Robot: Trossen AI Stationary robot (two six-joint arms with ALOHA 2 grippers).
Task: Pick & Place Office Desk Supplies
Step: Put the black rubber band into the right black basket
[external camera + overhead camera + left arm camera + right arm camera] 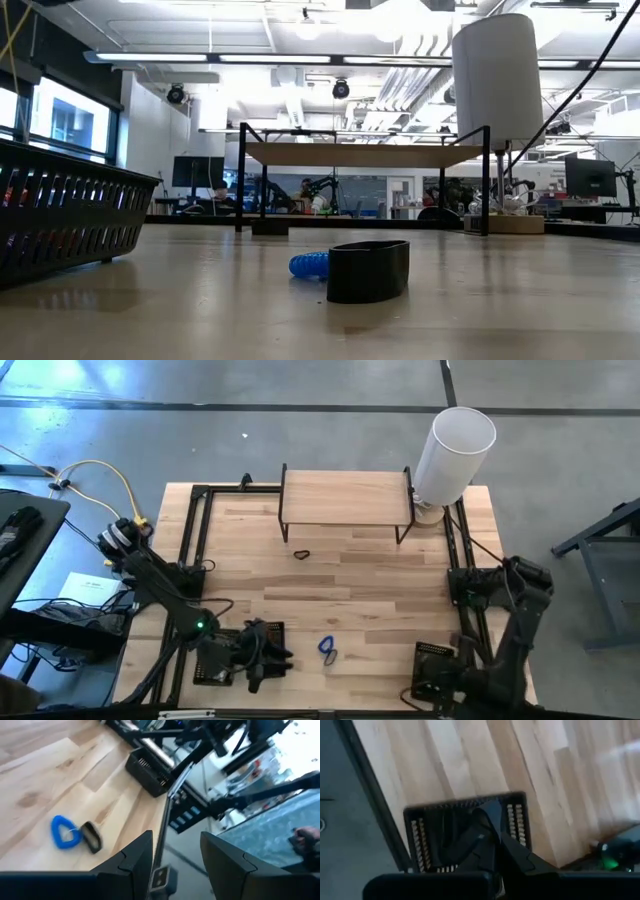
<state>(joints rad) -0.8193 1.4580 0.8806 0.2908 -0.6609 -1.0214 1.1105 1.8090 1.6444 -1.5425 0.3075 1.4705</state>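
A wooden table (340, 575) is seen from above, with a dark robot arm at each near corner. No brand, label or writing can be read anywhere.

The left gripper (175, 862) hangs at the near left edge, over a black mesh tray (225, 657). Its two fingers (132, 860) are spread apart with nothing between them. The arm covers most of that tray, so whatever lies inside is hidden.

Just beside the gripper, toward the table's middle, a blue loop (327, 649) lies flat on the wood. In the left wrist view a small dark clip (91, 836) touches the loop; from above the two can be told apart. The low view shows the blue loop (309, 264) partly behind a black band (368, 270) that stands on edge.

A thin black loop (301, 554) lies alone farther back, near a low wooden shelf (345, 500) on black legs. A tall white cylinder (452, 452) stands at the shelf's right end, tilted in the overhead view.

The right gripper (492, 832) rests over a second tray (465, 832) at the near right corner. Its fingers look pressed together, holding nothing. The tray's contents cannot be made out.

Beyond the table the room is blurred; distant figures there are too small to tell.
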